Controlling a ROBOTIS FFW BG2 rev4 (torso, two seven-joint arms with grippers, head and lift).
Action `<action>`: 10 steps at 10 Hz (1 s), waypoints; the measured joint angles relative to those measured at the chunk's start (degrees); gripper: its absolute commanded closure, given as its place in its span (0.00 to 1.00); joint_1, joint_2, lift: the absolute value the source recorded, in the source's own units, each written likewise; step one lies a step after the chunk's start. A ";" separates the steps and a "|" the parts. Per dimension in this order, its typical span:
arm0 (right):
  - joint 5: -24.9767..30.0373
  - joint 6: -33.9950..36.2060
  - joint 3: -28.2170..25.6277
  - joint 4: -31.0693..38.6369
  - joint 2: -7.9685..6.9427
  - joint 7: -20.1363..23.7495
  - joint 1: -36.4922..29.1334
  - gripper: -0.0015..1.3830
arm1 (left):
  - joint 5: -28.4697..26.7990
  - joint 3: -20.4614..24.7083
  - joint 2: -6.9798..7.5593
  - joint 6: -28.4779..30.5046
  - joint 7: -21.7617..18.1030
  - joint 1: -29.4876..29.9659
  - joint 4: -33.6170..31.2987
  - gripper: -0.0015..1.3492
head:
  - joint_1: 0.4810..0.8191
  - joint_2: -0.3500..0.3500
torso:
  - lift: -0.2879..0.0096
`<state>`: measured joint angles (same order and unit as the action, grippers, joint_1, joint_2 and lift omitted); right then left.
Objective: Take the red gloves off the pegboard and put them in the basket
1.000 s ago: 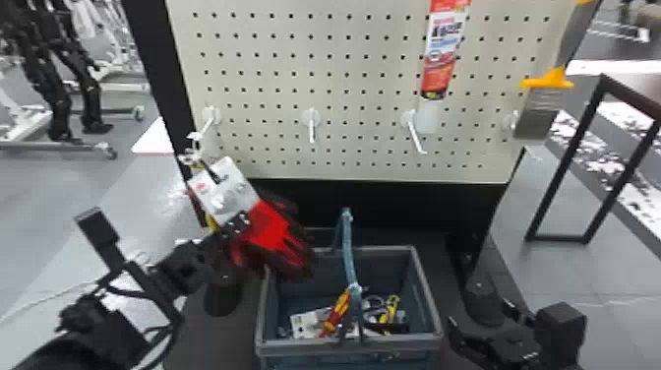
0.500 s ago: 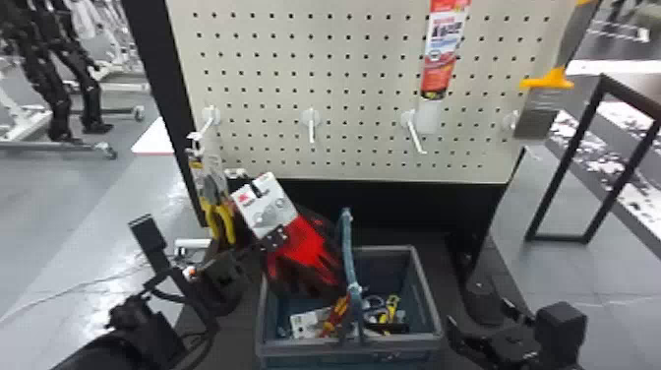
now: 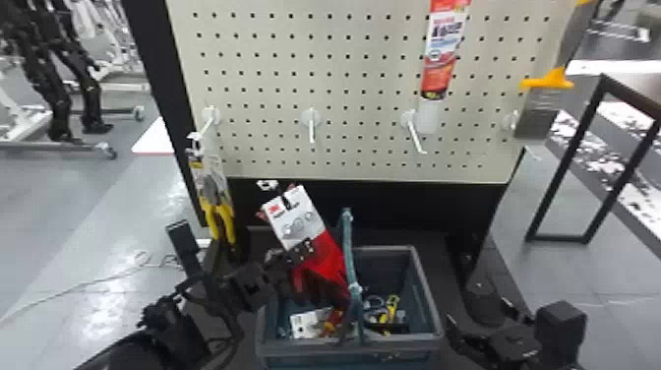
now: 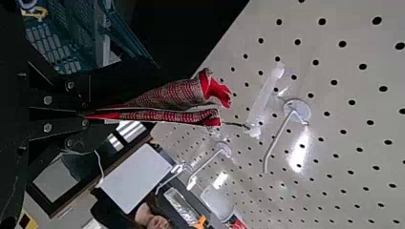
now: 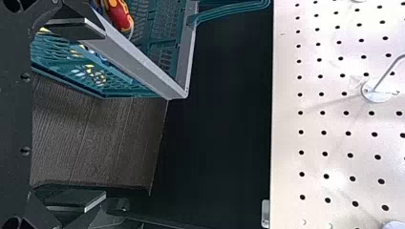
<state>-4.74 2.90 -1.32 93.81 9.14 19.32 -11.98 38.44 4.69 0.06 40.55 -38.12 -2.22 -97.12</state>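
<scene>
In the head view my left gripper (image 3: pixel 301 251) is shut on the red gloves (image 3: pixel 328 253), gripping them below their white card. They hang tilted over the left part of the basket (image 3: pixel 427 295), beside its upright handle, fingers downward. From the left wrist, the gripper (image 4: pixel 85 114) pinches the gloves (image 4: pixel 167 98), whose knitted cuffs point away from it. My right gripper (image 3: pixel 484 315) is parked to the right of the basket in the head view; in the right wrist view the gripper (image 5: pixel 95 114) has its fingers wide apart, with the basket's rim (image 5: pixel 143 67) close to one finger.
Carded pliers (image 3: pixel 216 201) hang at the pegboard's (image 3: pixel 275 64) left edge, close to the left arm. White hooks (image 3: pixel 311 123) line the board. A red tube (image 3: pixel 439 54) and a scraper (image 3: pixel 543 98) hang at right. Small packaged tools (image 3: pixel 310 322) lie in the basket.
The left gripper has carried the gloves right, away from the hanging pliers, to above the basket beside its handle. Its movement in the last half second is small. The right arm has stayed still.
</scene>
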 measured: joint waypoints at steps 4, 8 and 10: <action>-0.51 0.00 0.00 -0.12 0.13 0.11 0.03 0.09 | -1.38 -1.14 -0.06 0.36 -0.58 -0.47 1.84 0.09 | 0.20 0.50 | 0.63; -0.64 0.00 0.00 -0.12 0.26 0.11 0.03 0.09 | -1.71 -0.83 -0.05 -0.19 -1.23 -0.69 1.82 0.21 | 0.20 0.50 | 0.63; -0.70 0.00 0.00 -0.12 0.26 0.10 0.03 0.09 | -1.69 -0.86 -0.06 -0.27 -1.34 -0.76 1.76 0.21 | 0.20 0.50 | 0.63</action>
<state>-5.44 2.90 -1.32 93.69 9.40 19.42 -11.95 36.75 3.83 0.00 40.28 -39.46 -2.98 -95.36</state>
